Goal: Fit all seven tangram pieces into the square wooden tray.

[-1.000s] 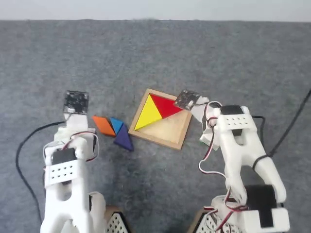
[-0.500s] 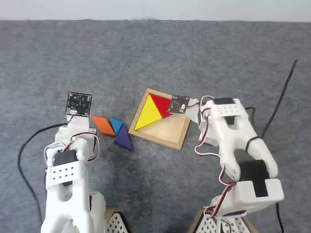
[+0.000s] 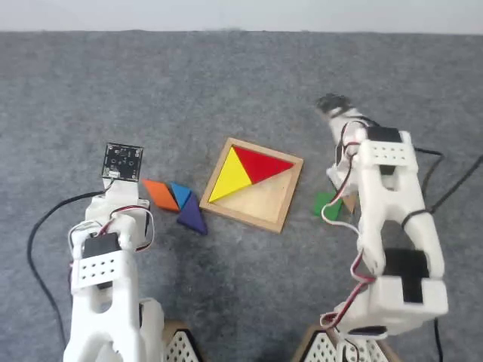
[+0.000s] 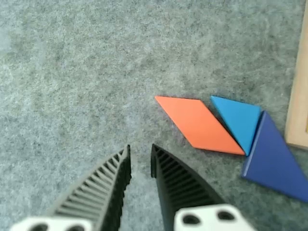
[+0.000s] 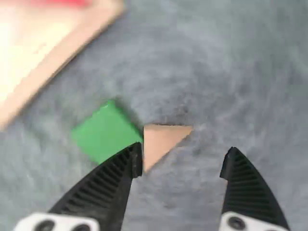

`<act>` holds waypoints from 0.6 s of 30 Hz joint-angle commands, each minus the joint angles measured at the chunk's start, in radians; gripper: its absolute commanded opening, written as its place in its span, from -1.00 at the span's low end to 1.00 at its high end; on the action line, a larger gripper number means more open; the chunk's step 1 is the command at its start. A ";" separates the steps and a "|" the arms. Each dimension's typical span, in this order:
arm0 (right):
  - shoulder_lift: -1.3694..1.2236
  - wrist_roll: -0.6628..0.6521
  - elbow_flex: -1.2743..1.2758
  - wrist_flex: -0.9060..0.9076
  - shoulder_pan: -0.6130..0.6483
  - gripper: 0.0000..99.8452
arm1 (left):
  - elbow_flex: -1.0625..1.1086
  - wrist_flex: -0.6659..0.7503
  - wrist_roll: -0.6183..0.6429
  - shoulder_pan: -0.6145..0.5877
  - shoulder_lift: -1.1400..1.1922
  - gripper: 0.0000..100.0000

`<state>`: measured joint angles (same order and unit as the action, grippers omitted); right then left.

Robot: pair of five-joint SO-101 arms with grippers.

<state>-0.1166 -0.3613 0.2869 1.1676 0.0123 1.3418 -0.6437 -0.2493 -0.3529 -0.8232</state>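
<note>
High view: square wooden tray (image 3: 264,197)

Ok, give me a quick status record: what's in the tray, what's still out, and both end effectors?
Tray: square wooden tray, partly filled
In tray: yellow triangle, red triangle
Loose on left-arm side: orange parallelogram, light blue triangle, dark blue triangle
Loose on right-arm side: green square, tan triangle
Left end effector: slightly open, empty, near orange parallelogram
Right end effector: open, empty, over tan triangle
Pieces to place: five

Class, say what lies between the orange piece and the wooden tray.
Two pieces: a light blue triangle beside the orange piece, then a dark blue triangle by the tray, seen in the left wrist view.
</note>
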 commanded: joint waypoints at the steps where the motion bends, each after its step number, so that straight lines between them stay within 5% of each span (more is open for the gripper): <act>1: -0.096 0.439 -0.107 0.015 -0.005 -0.45 | -0.002 0.025 -0.015 0.005 -0.021 -0.85; 4: -0.200 0.589 -0.175 0.021 -0.005 -0.45 | -0.002 0.025 -0.015 0.003 -0.021 -0.85; 18: -0.452 0.598 -0.405 0.142 -0.008 -0.51 | -0.001 0.025 -0.015 0.003 -0.021 -0.85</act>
<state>-0.5370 0.2340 -0.0414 1.2858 0.0199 1.3449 -0.6437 -0.2493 -0.3529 -0.8232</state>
